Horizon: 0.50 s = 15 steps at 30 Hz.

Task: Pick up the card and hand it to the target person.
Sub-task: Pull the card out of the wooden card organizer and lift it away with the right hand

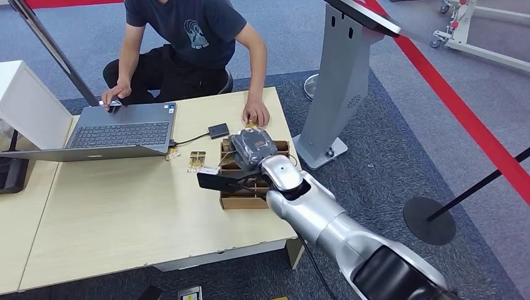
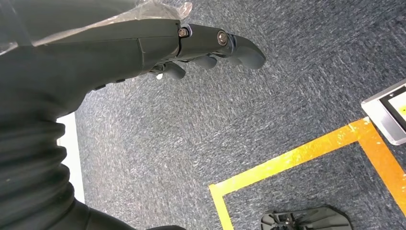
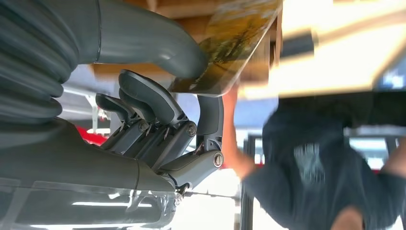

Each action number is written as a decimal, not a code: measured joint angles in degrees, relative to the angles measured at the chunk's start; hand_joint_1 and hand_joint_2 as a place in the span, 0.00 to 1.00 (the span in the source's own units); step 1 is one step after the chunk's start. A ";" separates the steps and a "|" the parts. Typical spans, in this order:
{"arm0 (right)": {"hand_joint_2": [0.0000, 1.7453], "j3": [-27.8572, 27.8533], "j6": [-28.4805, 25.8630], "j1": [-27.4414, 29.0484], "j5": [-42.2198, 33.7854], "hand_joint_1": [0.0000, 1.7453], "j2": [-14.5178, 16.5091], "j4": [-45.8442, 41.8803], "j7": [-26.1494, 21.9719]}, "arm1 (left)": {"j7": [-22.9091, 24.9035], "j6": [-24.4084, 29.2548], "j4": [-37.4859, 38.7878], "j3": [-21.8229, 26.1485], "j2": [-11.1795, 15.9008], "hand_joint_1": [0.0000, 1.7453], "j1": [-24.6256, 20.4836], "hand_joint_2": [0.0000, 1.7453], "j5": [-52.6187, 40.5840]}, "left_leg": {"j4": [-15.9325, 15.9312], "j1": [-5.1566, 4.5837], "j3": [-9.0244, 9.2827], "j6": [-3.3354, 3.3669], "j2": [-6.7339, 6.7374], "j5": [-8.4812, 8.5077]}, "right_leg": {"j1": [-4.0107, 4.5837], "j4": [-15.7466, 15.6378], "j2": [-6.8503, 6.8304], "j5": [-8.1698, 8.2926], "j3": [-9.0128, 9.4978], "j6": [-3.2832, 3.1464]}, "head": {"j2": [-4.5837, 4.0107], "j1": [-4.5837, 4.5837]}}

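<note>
From the head view I have the pale wooden worktop (image 1: 125, 212) ahead, with the person (image 1: 187, 37) seated at its far side at about twelve o'clock, one hand (image 1: 256, 114) resting on the edge just beyond the cardboard box (image 1: 240, 199). My right hand (image 1: 253, 149) is over that box, and the wrist view shows the card (image 3: 230, 45) pinched flat between thumb and fingers. I judge the handover runs towards eleven or twelve o'clock, the person's hand being just past mine; my left hand (image 2: 206, 48) hangs over the carpet with nothing in it, fingers open and nearly straight.
</note>
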 joint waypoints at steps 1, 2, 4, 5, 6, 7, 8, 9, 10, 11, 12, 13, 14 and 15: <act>1.00 -0.50 -0.34 -0.55 0.17 1.00 -0.48 -1.45 0.39 | -0.03 0.02 0.01 -0.01 0.01 0.00 0.06 1.00 0.08 | 0.00 0.00 0.00 0.00 0.00 0.00 | 0.00 0.00 0.00 0.00 0.00 0.00 | 0.00 -0.01; 1.00 -1.06 -0.59 -1.15 0.31 1.00 -1.04 -3.03 0.73 | -0.05 0.03 0.01 -0.01 0.01 0.00 0.11 1.00 0.15 | 0.00 -0.01 0.00 0.00 0.00 0.00 | 0.00 0.00 0.00 0.00 -0.01 0.00 | 0.00 -0.01; 1.00 -2.38 -0.52 -2.32 0.45 1.00 -2.35 -6.75 1.43 | -0.07 0.05 0.02 -0.01 0.03 0.00 0.24 1.00 0.29 | 0.01 -0.01 0.00 0.00 0.00 0.00 | 0.00 0.00 0.00 0.00 -0.01 0.00 | 0.00 -0.01; 1.00 -3.11 -0.28 -2.82 0.51 1.00 -3.01 -8.70 1.73 | -0.07 0.07 0.02 -0.01 0.04 0.00 0.32 1.00 0.33 | 0.01 -0.01 0.00 0.00 0.01 0.00 | 0.00 0.00 0.00 0.00 -0.01 0.00 | 0.00 0.00; 1.00 -3.86 -0.12 -3.25 0.55 1.00 -3.66 -10.58 1.98 | -0.08 0.09 0.02 -0.01 0.05 0.00 0.40 1.00 0.38 | 0.01 -0.01 0.00 0.00 0.01 0.00 | 0.00 0.00 0.00 0.00 -0.01 0.00 | 0.00 0.00; 1.00 -4.59 -0.08 -3.64 0.59 1.00 -4.25 -12.35 2.12 | -0.08 0.10 0.02 -0.02 0.07 0.00 0.45 1.00 0.40 | 0.01 -0.02 0.00 0.00 0.01 0.00 | -0.01 0.00 0.00 0.00 -0.01 0.00 | 0.00 -0.01; 1.00 -5.30 -0.12 -3.99 0.52 1.00 -4.79 -14.05 2.20 | -0.08 0.13 0.02 -0.02 0.08 0.00 0.49 1.00 0.42 | 0.02 -0.02 0.00 0.00 0.01 -0.01 | -0.01 0.00 0.00 0.00 -0.02 0.00 | 0.00 0.00; 1.00 -6.01 -0.20 -4.28 0.32 1.00 -5.30 -15.63 2.22 | -0.09 0.14 0.02 -0.03 0.08 0.00 0.50 1.00 0.43 | 0.02 -0.02 0.00 0.00 0.01 -0.01 | -0.01 -0.01 0.00 0.00 -0.02 0.00 | 0.00 -0.01; 1.00 -6.70 -0.31 -4.56 0.01 1.00 -5.73 -17.06 2.19 | -0.14 0.15 0.02 -0.05 0.08 0.00 0.51 1.00 0.43 | 0.02 -0.02 0.00 0.00 0.01 -0.01 | -0.01 -0.01 0.00 0.00 -0.02 0.00 | 0.00 -0.01; 1.00 -7.36 -0.49 -4.78 -0.40 1.00 -6.11 -18.29 2.01 | -0.19 0.16 0.02 -0.09 0.08 0.00 0.50 1.00 0.41 | 0.02 -0.02 0.00 0.00 0.01 -0.01 | -0.01 -0.01 0.00 0.00 -0.02 0.00 | 0.00 -0.01; 1.00 -7.98 -0.74 -4.94 -0.89 1.00 -6.45 -19.30 1.63 | -0.24 0.17 0.02 -0.14 0.08 0.00 0.49 1.00 0.39 | 0.01 -0.01 0.00 0.00 0.01 -0.01 | -0.01 -0.01 0.00 0.00 -0.03 0.00 | 0.00 -0.01; 1.00 -8.53 -1.09 -5.07 -1.40 1.00 -6.75 -20.05 1.08 | -0.27 0.17 0.02 -0.21 0.08 0.00 0.48 1.00 0.36 | 0.01 -0.01 -0.01 0.00 0.01 -0.01 | -0.01 -0.01 0.00 0.00 -0.03 0.00 | 0.00 0.00; 1.00 -8.98 -1.48 -5.19 -2.00 1.00 -7.00 -20.51 0.35 | -0.27 0.17 0.02 -0.27 0.08 0.00 0.44 1.00 0.32 | 0.01 -0.01 -0.01 0.00 0.01 -0.01 | 0.00 -0.01 0.00 0.00 -0.03 0.00 | 0.00 0.00; 1.00 -9.32 -1.86 -5.28 -2.63 1.00 -7.18 -20.71 -0.44 | -0.26 0.17 0.02 -0.33 0.08 0.00 0.39 1.00 0.27 | 0.01 -0.01 -0.01 0.00 0.01 -0.01 | 0.00 -0.01 0.00 0.00 -0.02 0.00 | 0.00 0.00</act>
